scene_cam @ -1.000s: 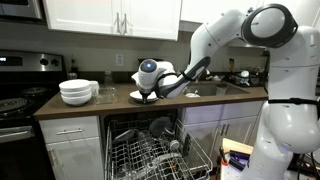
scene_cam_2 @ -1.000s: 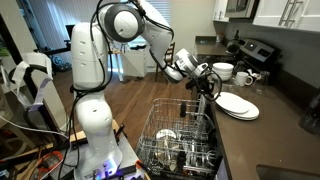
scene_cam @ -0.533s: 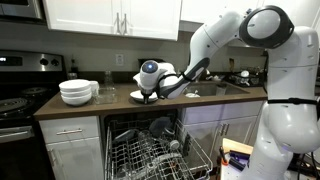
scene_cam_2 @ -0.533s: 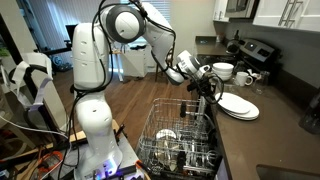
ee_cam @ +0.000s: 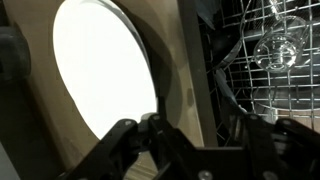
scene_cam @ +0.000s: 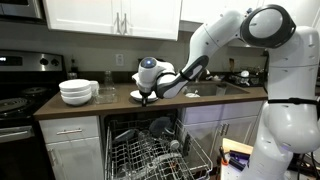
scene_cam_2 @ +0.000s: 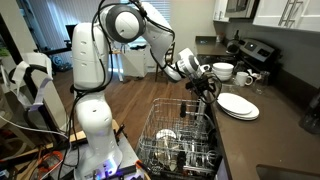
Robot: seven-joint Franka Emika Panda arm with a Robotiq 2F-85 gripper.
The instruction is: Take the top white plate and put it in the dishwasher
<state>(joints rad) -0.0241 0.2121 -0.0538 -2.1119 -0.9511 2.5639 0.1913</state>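
The top white plate (scene_cam_2: 237, 104) lies flat on the wooden counter near its edge; in the wrist view the plate (ee_cam: 100, 70) is a bright oval at the left. My gripper (ee_cam: 198, 122) stands open just beside its rim, the left finger (ee_cam: 150, 128) next to the plate and bare counter between the fingers. In both exterior views the gripper (scene_cam: 146, 97) (scene_cam_2: 212, 88) hovers at the counter's edge, above the dishwasher (scene_cam: 150, 150), whose door is down and wire rack (scene_cam_2: 180, 135) pulled out. The rack (ee_cam: 262, 60) also fills the wrist view's right side.
Stacked white bowls (scene_cam: 77, 92) (scene_cam_2: 222, 71) stand on the counter beside mugs (scene_cam_2: 247, 78). A stove (scene_cam: 15, 100) borders the counter. Glasses and dishes sit in the rack (scene_cam_2: 168, 135). White cabinet drawers (scene_cam: 72, 150) flank the dishwasher.
The jaws have gone from shut to open. The wrist has held its height at the counter's edge. The plate lies where it was.
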